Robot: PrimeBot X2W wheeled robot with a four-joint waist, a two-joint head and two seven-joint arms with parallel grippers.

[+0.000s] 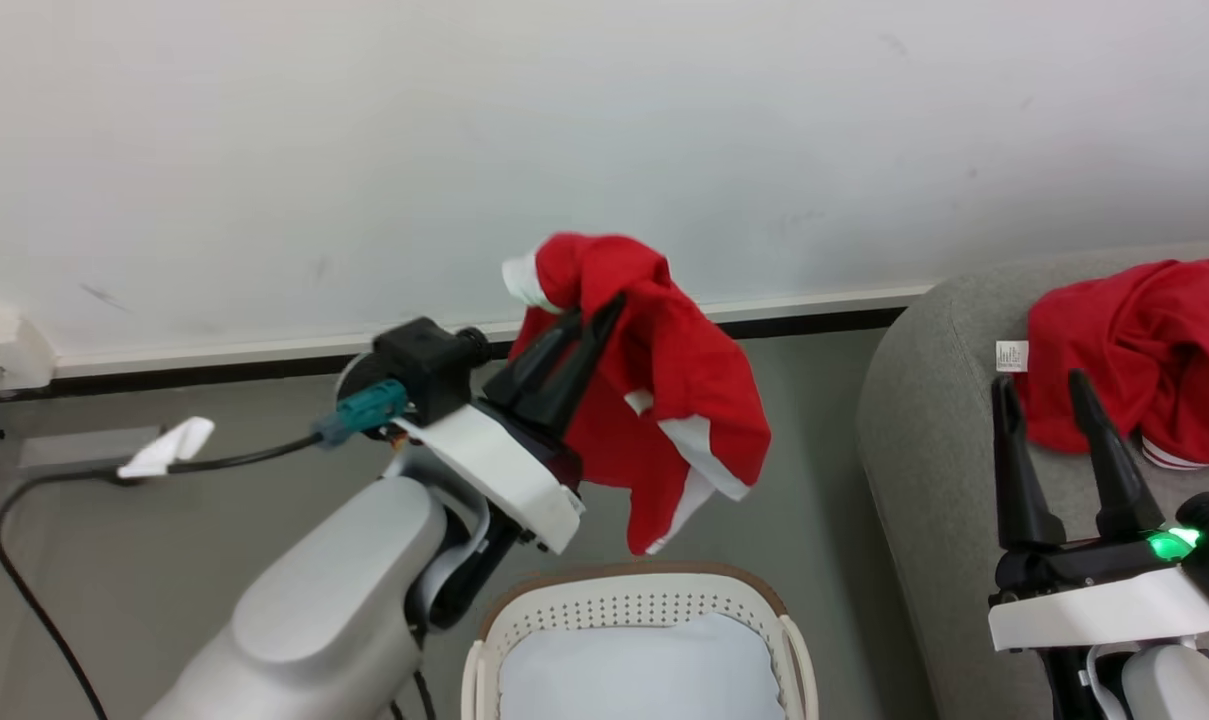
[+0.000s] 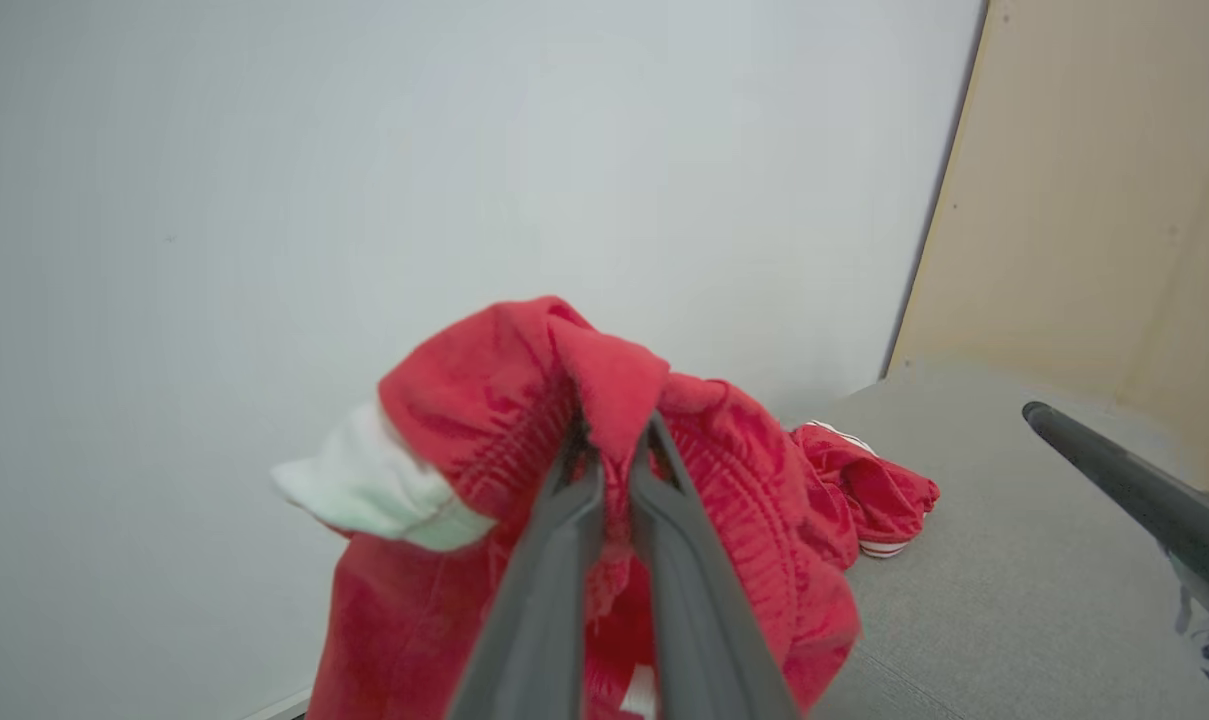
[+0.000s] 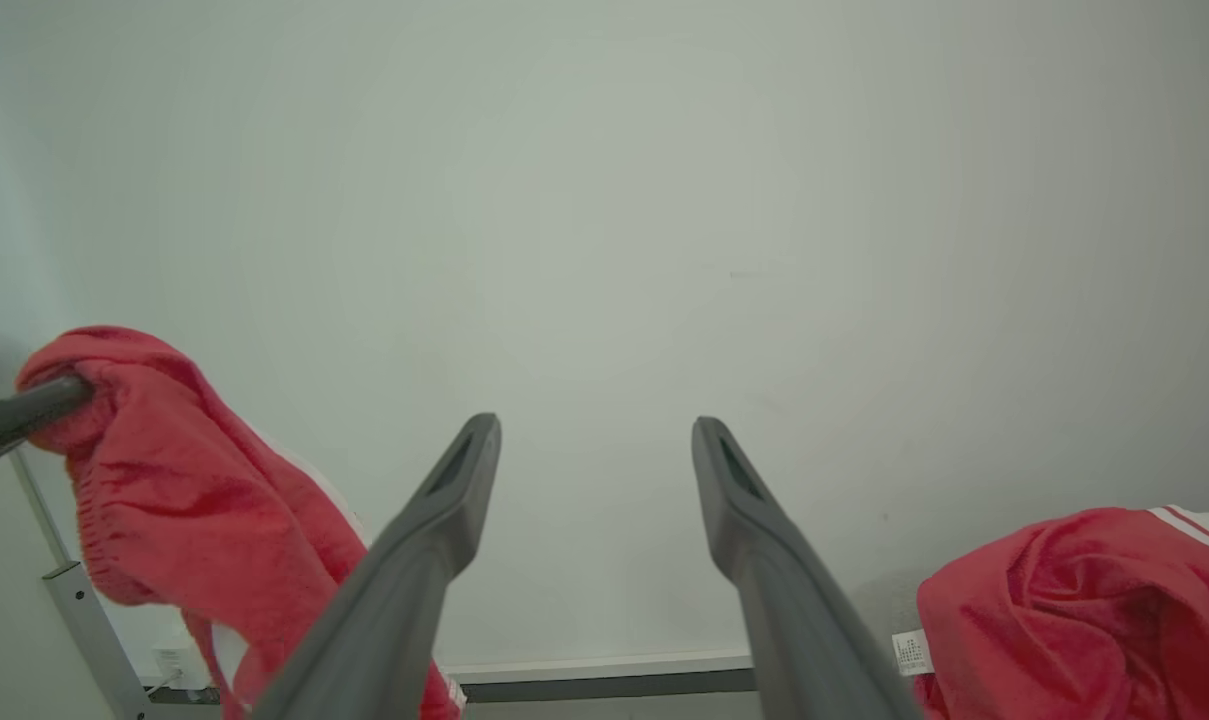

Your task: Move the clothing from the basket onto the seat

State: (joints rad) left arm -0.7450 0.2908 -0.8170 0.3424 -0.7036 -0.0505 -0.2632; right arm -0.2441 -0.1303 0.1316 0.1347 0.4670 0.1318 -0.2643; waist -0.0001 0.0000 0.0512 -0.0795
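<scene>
Mid-carry: my left claw [image 1: 596,308] clenched on red garment [image 1: 684,400] hanging above basket [image 1: 624,605], right claw [image 1: 1040,382] released; next, prob. swing over seat [image 1: 934,420] & drop.

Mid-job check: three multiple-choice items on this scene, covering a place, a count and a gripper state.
1. The held garment is: A. lifted clear of the basket; B. lying in the basket; C. draped over the seat.
2. On the seat lie: A. no red heaps; B. one red heap; C. three red heaps.
3. The right gripper is: A. open and empty; B. shut on clothing; C. shut on the basket.
Answers: 1 A, it dangles from the shut left gripper; 2 B, a single one lies there; 3 A, its fingers stand apart, nothing between.
</scene>
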